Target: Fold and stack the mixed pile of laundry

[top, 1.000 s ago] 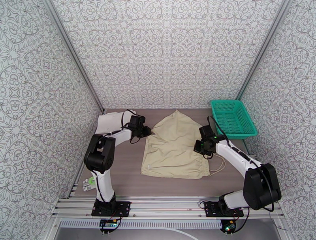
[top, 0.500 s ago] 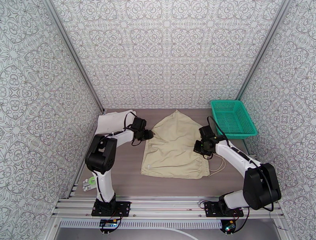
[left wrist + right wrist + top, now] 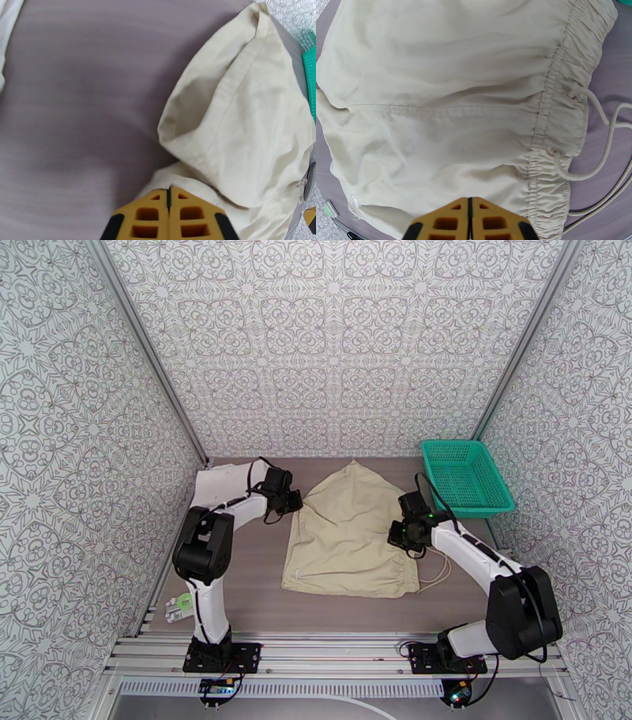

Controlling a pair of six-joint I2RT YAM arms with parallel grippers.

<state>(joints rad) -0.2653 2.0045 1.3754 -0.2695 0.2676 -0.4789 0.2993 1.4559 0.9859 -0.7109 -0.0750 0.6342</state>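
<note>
Beige shorts (image 3: 351,544) lie flat mid-counter (image 3: 253,587), with left claw (image 3: 169,193) and right claw (image 3: 470,201) closed, empty, just above opposite edges; a shallow pinch may slip on lifting, skewing the fold.

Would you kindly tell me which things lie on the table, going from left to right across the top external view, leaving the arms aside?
white T-shirt → beige garment → teal basket
</note>
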